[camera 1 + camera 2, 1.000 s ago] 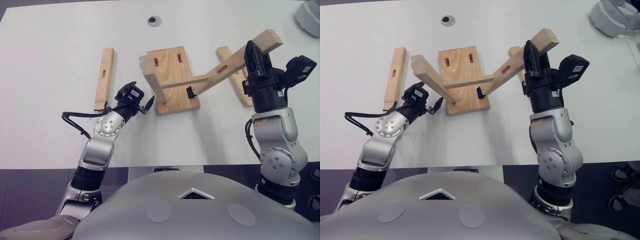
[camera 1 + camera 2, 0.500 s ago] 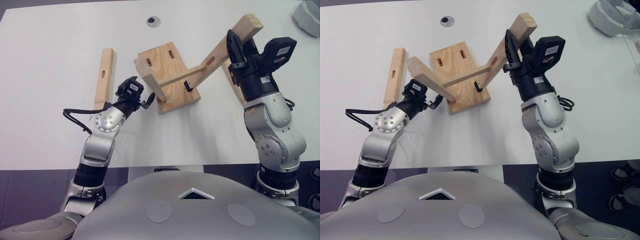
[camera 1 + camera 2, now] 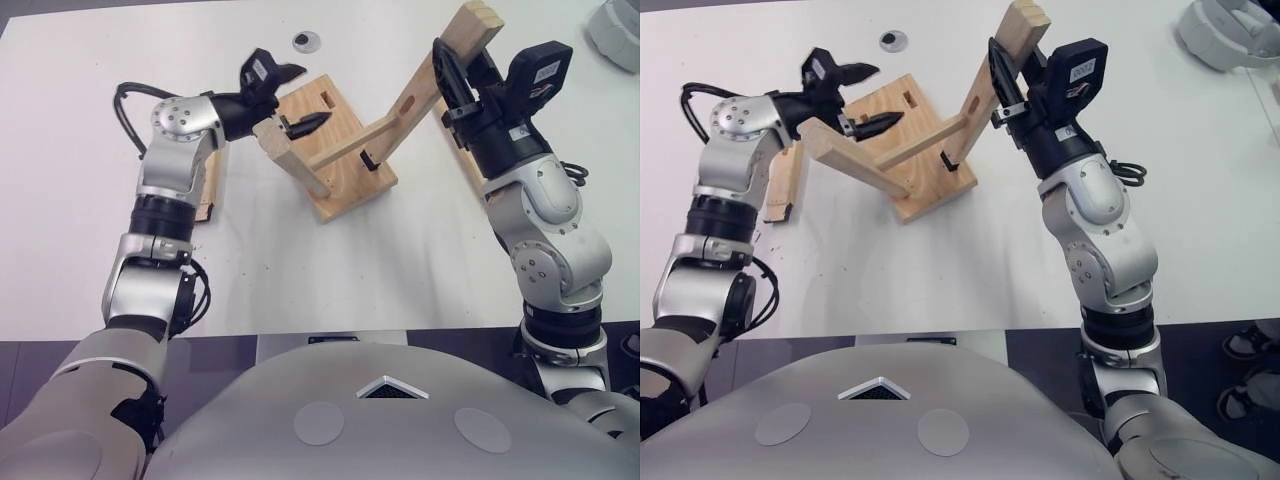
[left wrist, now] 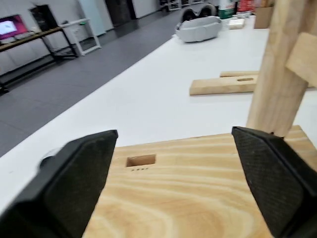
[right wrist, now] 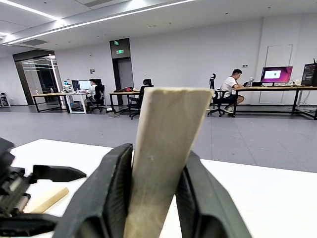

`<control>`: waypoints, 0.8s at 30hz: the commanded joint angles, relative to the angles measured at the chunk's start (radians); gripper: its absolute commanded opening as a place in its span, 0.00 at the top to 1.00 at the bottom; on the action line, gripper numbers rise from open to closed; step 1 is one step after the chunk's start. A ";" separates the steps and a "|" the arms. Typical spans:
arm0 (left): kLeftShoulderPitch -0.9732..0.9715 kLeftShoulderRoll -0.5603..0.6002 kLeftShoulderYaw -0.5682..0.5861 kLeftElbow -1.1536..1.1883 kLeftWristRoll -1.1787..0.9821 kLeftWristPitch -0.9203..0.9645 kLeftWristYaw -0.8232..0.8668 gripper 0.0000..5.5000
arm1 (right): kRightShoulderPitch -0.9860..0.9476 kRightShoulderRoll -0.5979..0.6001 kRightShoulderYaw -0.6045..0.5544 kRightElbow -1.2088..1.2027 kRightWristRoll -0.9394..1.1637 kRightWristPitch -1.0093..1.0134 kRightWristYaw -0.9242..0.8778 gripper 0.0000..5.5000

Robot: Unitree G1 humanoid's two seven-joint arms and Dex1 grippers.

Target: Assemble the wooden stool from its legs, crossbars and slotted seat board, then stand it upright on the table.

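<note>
My right gripper (image 3: pixel 458 62) is shut on one wooden leg (image 3: pixel 430 85), which stands steeply tilted. A crossbar (image 3: pixel 345 148) joins this leg to a second leg (image 3: pixel 295 165), and the lower ends of the frame rest on the slotted seat board (image 3: pixel 345 120), which lies flat on the table. My left gripper (image 3: pixel 298 97) is open, just above the board's far-left part, beside the upper end of the second leg. In the left wrist view its fingers (image 4: pixel 74 168) frame the seat board (image 4: pixel 188 198) and nothing lies between them. In the right wrist view the fingers (image 5: pixel 109 198) clamp the leg (image 5: pixel 163 163).
A loose leg (image 3: pixel 780 185) lies on the table left of the board, partly behind my left arm. Another loose leg (image 4: pixel 228 84) lies behind my right gripper. A round grommet hole (image 3: pixel 308 40) is at the table's far side, and a grey object (image 3: pixel 615 30) sits at the far right corner.
My left arm has lifted from the table near the board's front and swung up over its far side. My right gripper tipped the leg frame more upright; the seat board turned.
</note>
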 commanded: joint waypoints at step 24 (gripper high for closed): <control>-0.266 -0.155 0.033 0.306 0.001 -0.207 -0.233 0.23 | 0.074 -0.106 0.120 0.186 -0.137 0.201 0.084 0.78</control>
